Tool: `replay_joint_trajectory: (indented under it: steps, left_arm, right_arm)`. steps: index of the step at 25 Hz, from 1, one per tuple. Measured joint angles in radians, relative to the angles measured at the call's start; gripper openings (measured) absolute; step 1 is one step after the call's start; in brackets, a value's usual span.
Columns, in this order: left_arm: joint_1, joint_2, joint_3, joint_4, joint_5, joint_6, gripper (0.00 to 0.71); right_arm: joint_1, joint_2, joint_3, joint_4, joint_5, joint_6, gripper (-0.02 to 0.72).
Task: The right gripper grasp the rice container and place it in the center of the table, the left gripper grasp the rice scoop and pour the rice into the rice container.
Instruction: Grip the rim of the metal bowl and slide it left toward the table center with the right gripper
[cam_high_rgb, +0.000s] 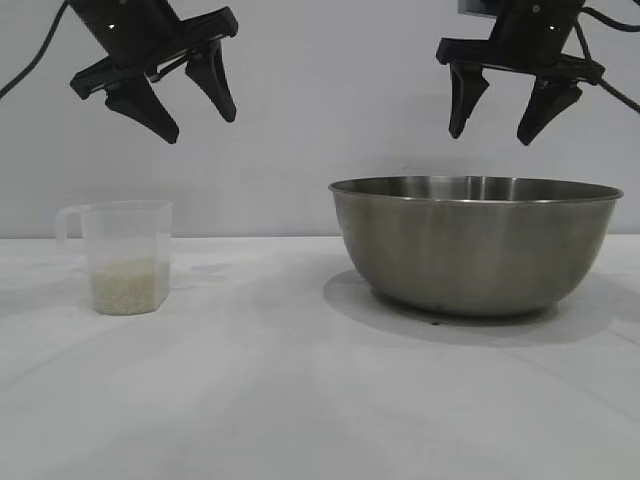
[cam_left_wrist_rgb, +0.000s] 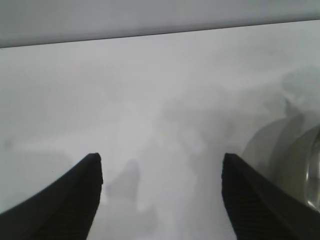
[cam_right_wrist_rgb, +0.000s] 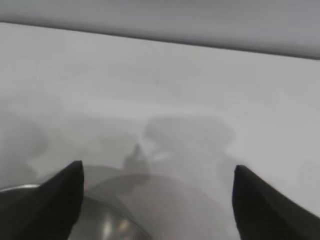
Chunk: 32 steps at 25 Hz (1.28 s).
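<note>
A: Bowl (cam_high_rgb: 476, 245) stands upright on the white table (cam_high_rgb: 300, 400), toward the right side as the outside camera sees it; brushed steel, thin rolled rim, a soft shadow pooled under its base.

B: And the scoop (cam_high_rgb: 125, 257)?

A: Well apart from the bowl, at the table's left; a clear plastic cup with its handle turned to the left, upright; rice (cam_high_rgb: 125, 287) fills only its lowest part.

B: Where are the grippers?

A: Right gripper (cam_high_rgb: 500, 128) hangs in the air above the bowl, a little right of the bowl's middle, fingers pointing down; its fingers are spread and hold nothing; clear space shows between their tips and the rim. Left gripper (cam_high_rgb: 203, 126) hangs high at the left, above the scoop and slightly to its right, tilted so the fingers slant down toward the centre; spread as well, nothing between them.

B: Do the wrist cameras add anything?

A: The left wrist view shows two dark fingers (cam_left_wrist_rgb: 75, 200) apart over bare tabletop, with the bowl's curved side (cam_left_wrist_rgb: 300, 170) at one edge; the right wrist view shows its own fingers (cam_right_wrist_rgb: 60, 195) parted, the bowl's rim (cam_right_wrist_rgb: 20, 188) beside one fingertip, and the gripper's shadow on the table beyond.

B: Anything touching?

A: Neither gripper touches bowl or scoop.
</note>
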Motion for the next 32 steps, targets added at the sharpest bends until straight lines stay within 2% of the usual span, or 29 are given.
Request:
replay_joint_trajectory:
  steps: [3, 6, 9, 13, 14, 16, 20, 26, 28, 30, 32]
  left_arm:
    - [0.000, 0.000, 0.000, 0.000, 0.002, 0.000, 0.482]
    - [0.000, 0.000, 0.000, 0.000, 0.002, 0.000, 0.482]
    - [0.000, 0.000, 0.000, 0.000, 0.002, 0.000, 0.482]
    - [0.000, 0.000, 0.000, 0.000, 0.002, 0.000, 0.482]
    - [0.000, 0.000, 0.000, 0.000, 0.002, 0.000, 0.482]
    - [0.000, 0.000, 0.000, 0.000, 0.002, 0.000, 0.482]
    - [0.000, 0.000, 0.000, 0.000, 0.005, 0.000, 0.482]
    - [0.000, 0.000, 0.000, 0.000, 0.009, 0.000, 0.482]
    - [0.000, 0.000, 0.000, 0.000, 0.009, 0.000, 0.482]
    - [0.000, 0.000, 0.000, 0.000, 0.013, 0.000, 0.482]
    - [0.000, 0.000, 0.000, 0.004, 0.018, 0.000, 0.482]
  right_arm:
    - [0.000, -0.014, -0.002, -0.008, 0.126, 0.000, 0.517]
    - [0.000, -0.014, -0.002, -0.011, 0.180, 0.000, 0.517]
    - [0.000, -0.014, -0.002, -0.014, 0.187, 0.002, 0.421]
    - [0.000, -0.012, -0.002, -0.042, 0.189, 0.044, 0.428]
    - [0.000, -0.005, -0.002, -0.053, 0.189, 0.058, 0.387]
    - [0.000, 0.009, 0.000, -0.063, 0.189, 0.069, 0.403]
    - [0.000, 0.039, 0.058, -0.041, 0.187, 0.077, 0.403]
    - [0.001, 0.088, 0.117, -0.039, 0.186, 0.079, 0.403]
    - [0.001, 0.102, 0.117, -0.039, 0.182, 0.079, 0.293]
    - [0.001, 0.106, 0.117, -0.039, 0.181, 0.079, 0.136]
    - [0.001, 0.103, 0.115, -0.014, 0.178, 0.077, 0.069]
